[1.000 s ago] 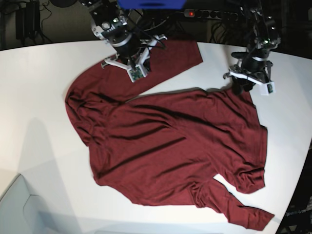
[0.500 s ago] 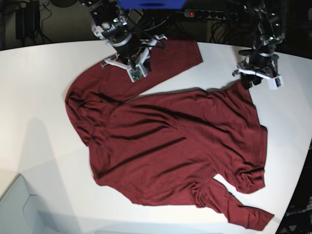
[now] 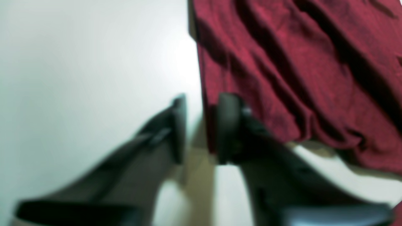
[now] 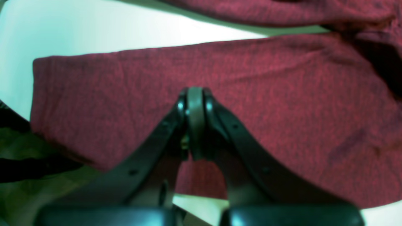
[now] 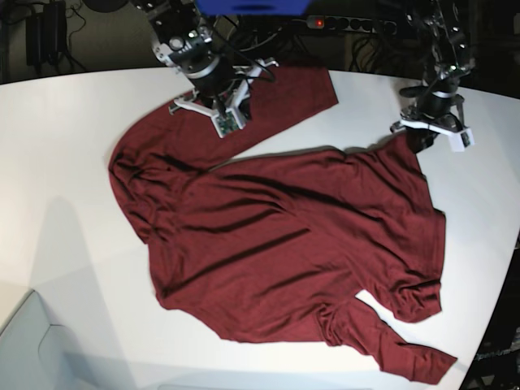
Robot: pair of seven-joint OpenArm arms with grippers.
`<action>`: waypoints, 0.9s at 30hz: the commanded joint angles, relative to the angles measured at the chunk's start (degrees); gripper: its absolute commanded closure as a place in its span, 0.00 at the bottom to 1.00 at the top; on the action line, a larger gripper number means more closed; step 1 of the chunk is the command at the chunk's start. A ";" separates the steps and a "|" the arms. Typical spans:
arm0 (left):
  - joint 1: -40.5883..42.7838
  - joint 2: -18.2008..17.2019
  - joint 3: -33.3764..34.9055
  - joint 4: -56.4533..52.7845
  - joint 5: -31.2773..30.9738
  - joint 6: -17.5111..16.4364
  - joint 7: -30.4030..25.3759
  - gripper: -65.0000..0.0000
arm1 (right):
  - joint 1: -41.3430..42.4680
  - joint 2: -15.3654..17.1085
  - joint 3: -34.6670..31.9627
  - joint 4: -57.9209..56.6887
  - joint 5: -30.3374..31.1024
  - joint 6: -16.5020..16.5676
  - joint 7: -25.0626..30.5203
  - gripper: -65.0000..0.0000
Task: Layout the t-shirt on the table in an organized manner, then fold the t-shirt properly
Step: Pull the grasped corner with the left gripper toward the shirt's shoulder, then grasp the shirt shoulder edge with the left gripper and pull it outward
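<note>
The maroon t-shirt (image 5: 292,236) lies spread and wrinkled on the white table (image 5: 65,162). One sleeve (image 5: 284,97) reaches toward the back, and the other (image 5: 398,349) lies bunched at the front right. My right gripper (image 5: 223,122) is shut, its tips (image 4: 195,94) hanging above the back sleeve (image 4: 282,94); no fabric shows pinched between them. My left gripper (image 5: 418,140) is at the shirt's back right corner. In the blurred left wrist view its jaws (image 3: 199,125) stand a narrow gap apart, and the shirt's edge (image 3: 282,62) lies against one finger.
A power strip (image 5: 349,23) with a red light and cables lie behind the table's back edge. A blue object (image 5: 252,6) is at the top centre. The table's curved edge runs down the right side near the shirt. A pale grey surface (image 5: 24,349) sits at the lower left.
My left gripper has moved to the right, from over the shirt's back right corner to just past its tip. The right arm and the shirt's body have not moved.
</note>
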 commanded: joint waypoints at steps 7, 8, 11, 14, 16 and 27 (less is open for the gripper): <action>0.66 -2.28 -0.35 -3.35 0.55 0.37 2.62 1.00 | 0.09 -0.24 -0.18 1.02 0.03 -0.12 1.21 1.00; 0.83 -2.72 -0.35 -2.21 0.55 0.37 2.62 0.99 | 0.09 -0.24 -0.18 1.02 0.03 -0.12 1.21 1.00; 2.59 -3.33 -1.32 2.54 0.55 0.37 5.25 0.99 | 0.00 -0.24 -0.18 1.02 0.03 -0.12 1.21 1.00; 2.77 -3.60 -6.50 7.28 0.55 0.37 9.12 0.99 | 0.00 -0.24 -0.18 1.02 0.03 -0.12 1.21 1.00; 2.59 -3.86 -9.58 8.60 0.55 0.29 11.23 0.99 | 0.00 -0.24 -0.18 1.02 0.03 -0.12 1.21 1.00; 1.36 -1.75 -13.54 10.45 0.46 0.29 15.80 0.95 | -0.08 -0.24 -0.18 1.02 0.03 -0.12 1.39 1.00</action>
